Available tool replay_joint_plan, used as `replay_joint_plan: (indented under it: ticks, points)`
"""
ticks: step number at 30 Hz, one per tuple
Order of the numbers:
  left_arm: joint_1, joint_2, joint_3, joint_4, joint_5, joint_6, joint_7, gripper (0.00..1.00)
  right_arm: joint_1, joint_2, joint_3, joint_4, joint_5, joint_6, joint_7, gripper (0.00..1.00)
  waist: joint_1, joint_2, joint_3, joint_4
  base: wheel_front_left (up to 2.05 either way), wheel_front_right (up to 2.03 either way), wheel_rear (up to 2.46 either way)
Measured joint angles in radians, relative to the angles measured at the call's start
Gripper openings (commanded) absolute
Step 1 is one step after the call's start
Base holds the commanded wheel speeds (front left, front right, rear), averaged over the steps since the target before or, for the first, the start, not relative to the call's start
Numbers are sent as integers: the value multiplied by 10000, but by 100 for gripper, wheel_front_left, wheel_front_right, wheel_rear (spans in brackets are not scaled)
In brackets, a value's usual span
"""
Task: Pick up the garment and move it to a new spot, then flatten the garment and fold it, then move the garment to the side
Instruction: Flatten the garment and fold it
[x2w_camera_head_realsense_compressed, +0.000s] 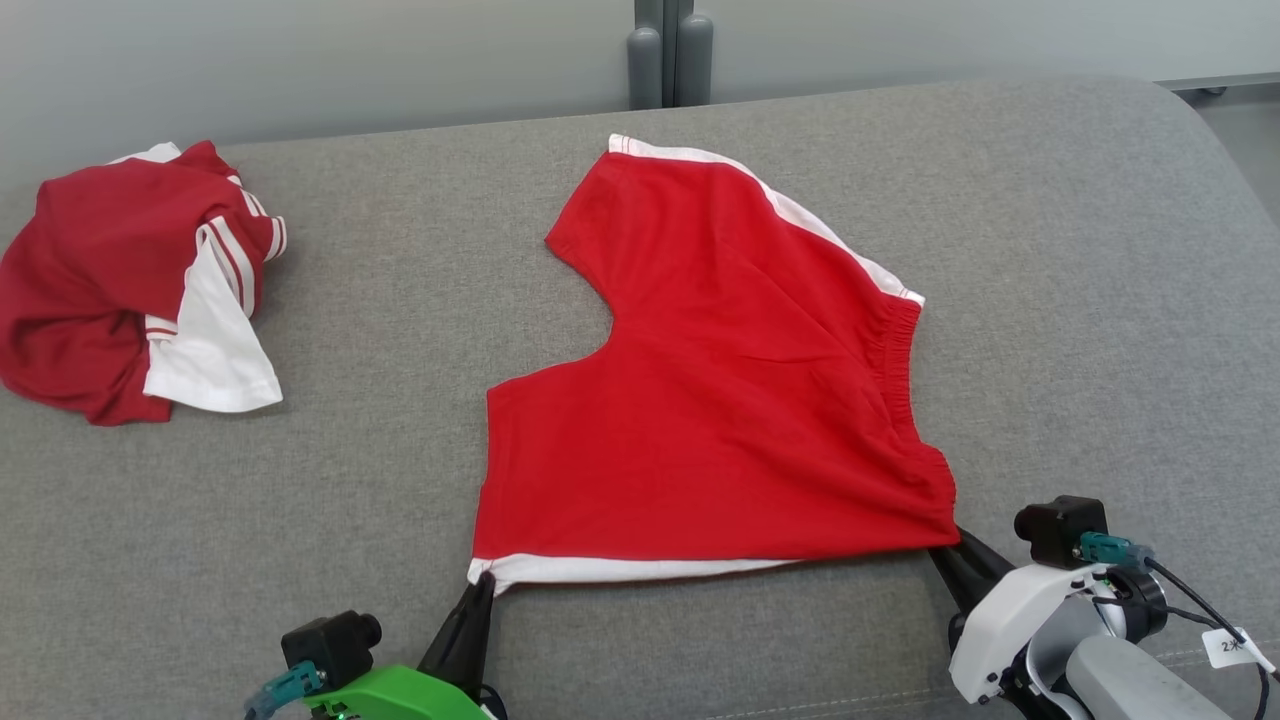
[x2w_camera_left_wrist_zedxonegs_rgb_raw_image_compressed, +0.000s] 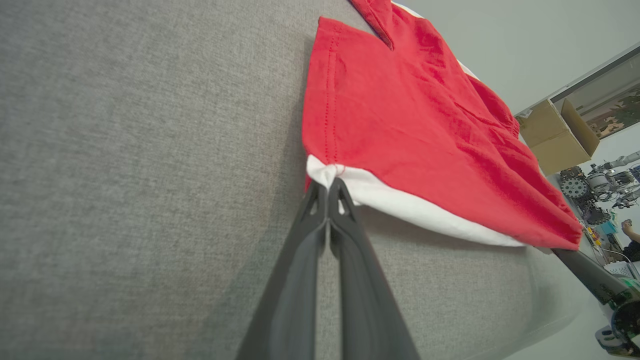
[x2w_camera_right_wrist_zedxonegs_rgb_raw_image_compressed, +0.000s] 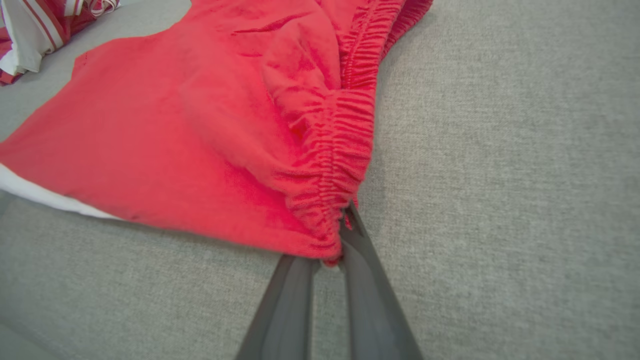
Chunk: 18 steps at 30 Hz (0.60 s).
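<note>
Head view looks down from above at the shorts; both wrist views sit low, close, sharing their near edge.

A crumpled dark-red-and-white clothes heap lies far left on the grey couch; a cardboard box stands beyond.

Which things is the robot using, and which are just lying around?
In the job: red shorts; left gripper, pinching the hem corner; right gripper, pinching the waistband corner.
Lying about: crumpled red-and-white clothes; cardboard box.
</note>
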Motion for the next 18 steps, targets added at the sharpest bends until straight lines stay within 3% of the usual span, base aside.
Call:
replay_joint_plan:
  ticks: [13,14,16,17,18]
  points:
    - [60,12,-67,282,6,10,96,0,16,251,10,593,2,2,-90,0,0,0,-166,-91,0,0,0]
    - [83,12,-73,291,6,12,96,0,16,272,8,629,2,2,-113,5,0,0,-179,-97,0,0,0]
    - [144,12,-73,309,8,13,96,0,16,313,-15,692,4,2,-119,45,0,0,-206,-110,0,0,0]
    - [144,12,-73,309,8,13,96,4,16,313,-15,692,4,2,-119,100,0,0,-206,-110,0,0,0]
    - [192,23,-73,322,21,31,94,42,17,326,-42,744,13,2,-121,100,0,0,-235,-124,0,0,0]
